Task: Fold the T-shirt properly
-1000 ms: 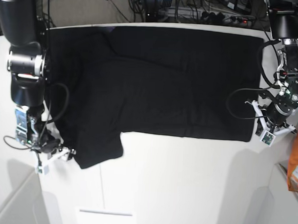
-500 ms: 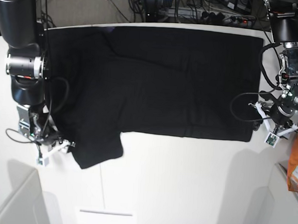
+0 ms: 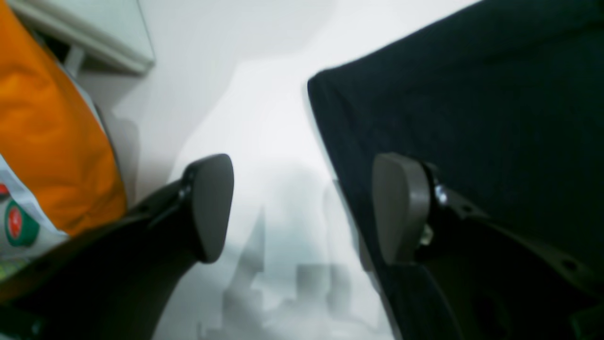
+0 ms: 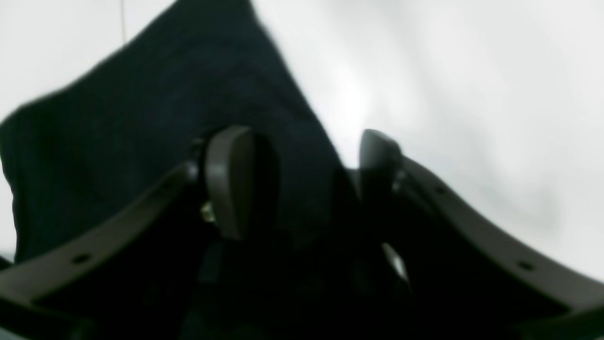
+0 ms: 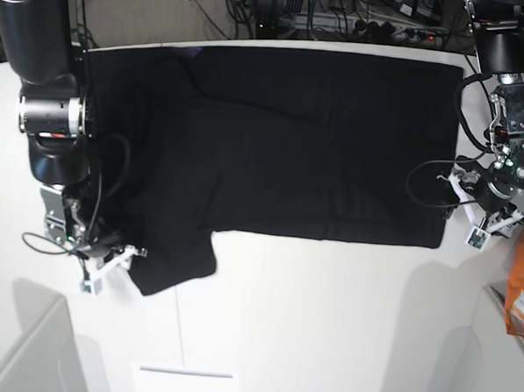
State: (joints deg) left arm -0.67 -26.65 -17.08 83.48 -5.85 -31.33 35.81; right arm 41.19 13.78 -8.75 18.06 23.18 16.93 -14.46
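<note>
The black T-shirt lies spread flat over the far half of the white table, with one sleeve sticking out toward the front left. My left gripper is open at the shirt's front right corner. In the left wrist view one finger hangs over the cloth's edge and the other over bare table. My right gripper is open at the sleeve's left edge. In the right wrist view dark cloth runs between its fingers.
An orange snack bag lies just right of my left gripper, close beside it in the left wrist view. Cables and a power strip run behind the table's far edge. A pale cabinet edge stands at the front left.
My right gripper has moved right and slightly down, closer onto the sleeve's edge. My left gripper has shifted slightly right and up beside the shirt's corner. The shirt lies as before.
</note>
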